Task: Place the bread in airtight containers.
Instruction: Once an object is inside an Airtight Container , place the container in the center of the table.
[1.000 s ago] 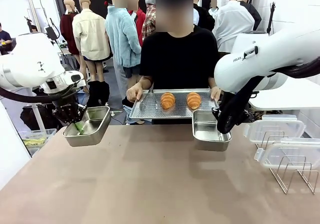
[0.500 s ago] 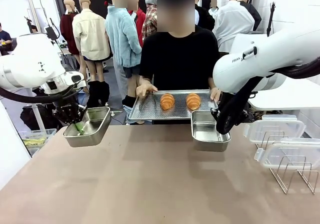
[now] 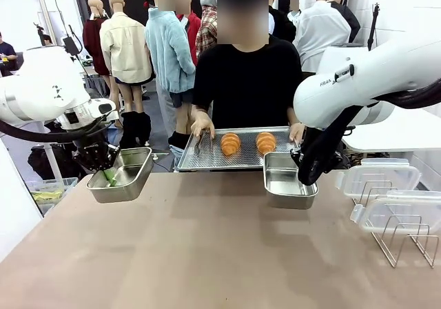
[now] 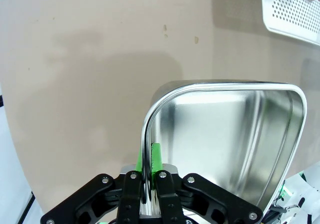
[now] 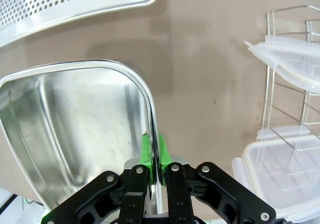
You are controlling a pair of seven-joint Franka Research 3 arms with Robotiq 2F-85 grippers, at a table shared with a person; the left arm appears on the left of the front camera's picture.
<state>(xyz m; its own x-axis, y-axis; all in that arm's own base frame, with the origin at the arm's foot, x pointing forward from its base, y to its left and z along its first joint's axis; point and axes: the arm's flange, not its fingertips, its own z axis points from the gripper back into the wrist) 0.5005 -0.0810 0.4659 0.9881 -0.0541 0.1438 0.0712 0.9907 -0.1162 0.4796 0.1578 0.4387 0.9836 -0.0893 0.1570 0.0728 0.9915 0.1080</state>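
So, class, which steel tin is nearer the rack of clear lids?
The tin held by the right tool, just beside the rack; the other tin, in the left tool, is far from it.

In the front view my right gripper (image 3: pixel 308 173), just beside the near right corner of the perforated tray (image 3: pixel 241 158), has its pads hidden behind my own forearm (image 3: pixel 324 143) and the wall of the right tin (image 3: pixel 289 200). The person's hand (image 3: pixel 297 131) at the tray's right end sits partly behind that forearm. The thin metal thing (image 3: pixel 200 145) on the tray's left part is a pair of tongs. From my left wrist the tray is clipped by the top corner and the left tin (image 4: pixel 225 134) by the bottom edge. From my right wrist the clear lids (image 5: pixel 292 49), well apart from the tray, run off the side.
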